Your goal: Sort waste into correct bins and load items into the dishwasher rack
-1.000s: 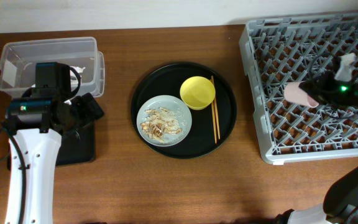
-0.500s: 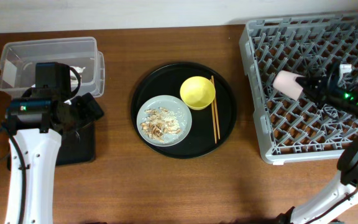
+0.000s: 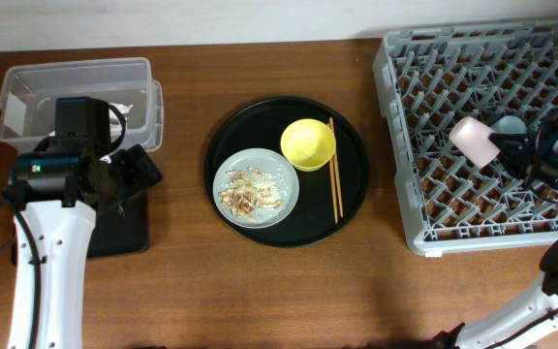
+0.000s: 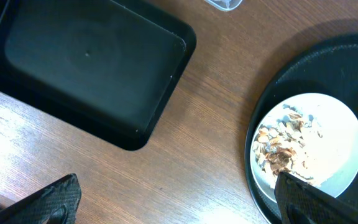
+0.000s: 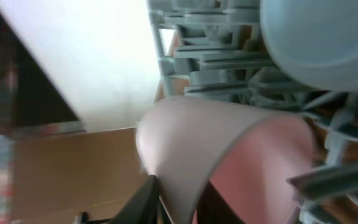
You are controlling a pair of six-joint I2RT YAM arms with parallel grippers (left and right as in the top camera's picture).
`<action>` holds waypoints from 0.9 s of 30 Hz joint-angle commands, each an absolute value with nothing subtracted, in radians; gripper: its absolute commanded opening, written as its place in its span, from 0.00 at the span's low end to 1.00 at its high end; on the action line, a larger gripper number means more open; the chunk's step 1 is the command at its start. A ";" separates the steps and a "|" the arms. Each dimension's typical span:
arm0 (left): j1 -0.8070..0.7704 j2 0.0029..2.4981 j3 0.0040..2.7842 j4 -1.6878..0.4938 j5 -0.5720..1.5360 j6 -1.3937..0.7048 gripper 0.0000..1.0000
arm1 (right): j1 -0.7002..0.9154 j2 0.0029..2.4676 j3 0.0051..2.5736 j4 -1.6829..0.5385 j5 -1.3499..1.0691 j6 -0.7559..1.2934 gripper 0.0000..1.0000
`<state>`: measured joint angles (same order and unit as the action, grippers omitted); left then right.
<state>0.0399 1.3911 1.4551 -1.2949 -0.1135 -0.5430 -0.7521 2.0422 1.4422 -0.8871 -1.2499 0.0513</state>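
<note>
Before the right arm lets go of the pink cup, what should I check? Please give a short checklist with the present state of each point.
1. The right gripper grips the pink cup at its rim: ok.
2. The cup is above the rack, not above the table: ok.
3. The cup is apart from the blue cup that already sits in the rack: cannot tell; in both views they are very close.
4. The cup rests on the rack grid: cannot tell.
5. The cup is turned mouth down: not ok; it lies tilted on its side.
6. The left gripper is open and empty: ok.
</note>
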 commanded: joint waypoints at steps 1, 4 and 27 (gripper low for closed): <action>0.044 1.378 1.456 -1.296 -0.128 -0.553 0.99 | -0.743 1.966 1.456 -0.916 -1.078 0.061 0.26; 0.044 1.378 1.456 -1.296 -0.128 -0.553 0.99 | -0.748 1.898 1.487 -0.970 -1.025 0.068 0.27; 0.044 1.378 1.456 -1.296 -0.128 -0.553 0.99 | -0.410 1.498 1.549 -1.106 -0.693 0.065 0.64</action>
